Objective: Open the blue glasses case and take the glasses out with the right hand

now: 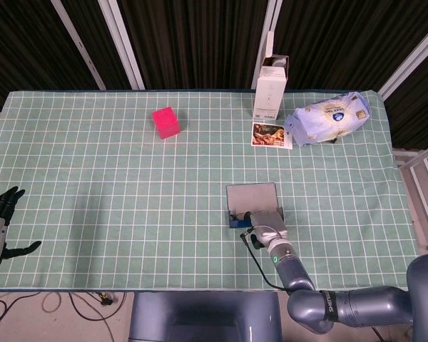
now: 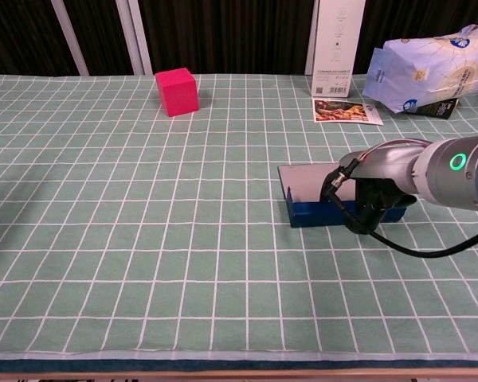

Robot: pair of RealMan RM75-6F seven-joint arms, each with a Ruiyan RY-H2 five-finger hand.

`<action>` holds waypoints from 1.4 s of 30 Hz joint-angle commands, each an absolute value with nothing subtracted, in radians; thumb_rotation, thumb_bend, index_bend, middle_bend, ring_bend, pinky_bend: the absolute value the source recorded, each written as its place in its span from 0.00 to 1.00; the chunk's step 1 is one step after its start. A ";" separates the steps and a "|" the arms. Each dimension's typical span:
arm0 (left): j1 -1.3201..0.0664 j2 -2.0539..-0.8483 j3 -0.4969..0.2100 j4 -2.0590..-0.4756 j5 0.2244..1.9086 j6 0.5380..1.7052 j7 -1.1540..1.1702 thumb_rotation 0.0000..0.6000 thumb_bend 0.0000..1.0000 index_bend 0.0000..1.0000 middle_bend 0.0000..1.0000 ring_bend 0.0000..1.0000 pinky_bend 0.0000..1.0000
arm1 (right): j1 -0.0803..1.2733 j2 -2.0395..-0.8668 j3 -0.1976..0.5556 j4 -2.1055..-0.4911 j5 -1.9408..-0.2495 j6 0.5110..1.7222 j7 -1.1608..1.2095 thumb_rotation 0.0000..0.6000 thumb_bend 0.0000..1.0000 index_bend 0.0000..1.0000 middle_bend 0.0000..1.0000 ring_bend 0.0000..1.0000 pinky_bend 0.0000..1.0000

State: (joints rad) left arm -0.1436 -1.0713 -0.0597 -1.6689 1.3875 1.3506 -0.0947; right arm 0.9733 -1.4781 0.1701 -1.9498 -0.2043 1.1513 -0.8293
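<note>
Your right hand (image 2: 376, 197) is lying over the case (image 2: 344, 208); cube (image 1: 165, 122), carton (image 1: 270, 87), bag (image 1: 329, 117) are sitting behind.

Blue glasses case (image 2: 315, 213): rectangular, dark blue shell, lying flat on the checked green tabletop (image 2: 143, 239), well in front of the upright white carton (image 2: 337, 36) and slightly toward the near edge. Lid (image 1: 252, 196) is swung open and laid back flat on the carton side, showing a grey inner face. Base remains on the near side, long axis running left to right. The right robot hand (image 2: 374, 199) covers the base's right portion; its contents cannot be made out, so the glasses are not visible
</note>
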 commanded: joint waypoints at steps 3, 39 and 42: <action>-0.143 -1.070 -0.060 -1.670 1.388 1.351 -0.099 1.00 0.00 0.00 0.00 0.00 0.00 | 0.993 -1.445 0.149 -2.016 -0.152 1.163 -0.862 1.00 0.57 0.36 0.95 1.00 0.93; -0.135 -1.062 -0.063 -1.685 1.384 1.361 -0.117 1.00 0.00 0.00 0.00 0.00 0.00 | 1.073 -1.365 0.089 -1.868 0.352 1.347 -1.238 1.00 0.57 0.34 0.95 1.00 0.93; -0.134 -1.061 -0.063 -1.685 1.384 1.362 -0.119 1.00 0.00 0.00 0.00 0.00 0.00 | 1.068 -1.375 0.097 -1.834 0.353 1.338 -1.243 1.00 0.57 0.32 0.95 1.00 0.93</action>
